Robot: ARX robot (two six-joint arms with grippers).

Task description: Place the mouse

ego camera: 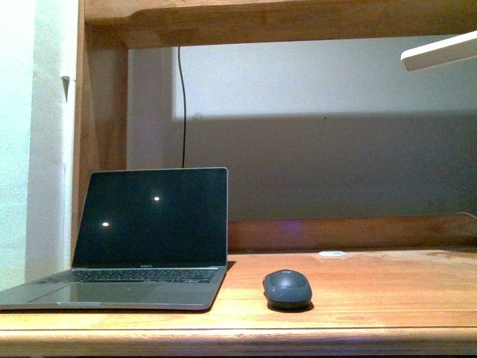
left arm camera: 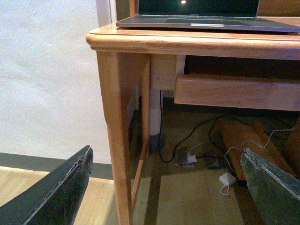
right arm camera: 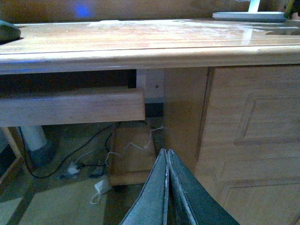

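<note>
The mouse (ego camera: 287,288), small, dark grey and domed, rests on the wooden desk (ego camera: 373,298) just right of the open laptop (ego camera: 141,239). Its edge also shows in the right wrist view (right arm camera: 8,30). Neither arm shows in the front view. My left gripper (left arm camera: 166,187) is open and empty, low in front of the desk's left leg (left arm camera: 115,140), below the desktop. My right gripper (right arm camera: 167,157) is shut on nothing, below the desk edge near the right-hand cabinet (right arm camera: 248,136).
A small flat white disc (ego camera: 332,254) lies at the back of the desk. A white lamp head (ego camera: 440,52) hangs upper right; its base (right arm camera: 248,15) stands on the desk. A drawer front (left arm camera: 234,91) and cables on the floor (left arm camera: 197,154) lie under the desk.
</note>
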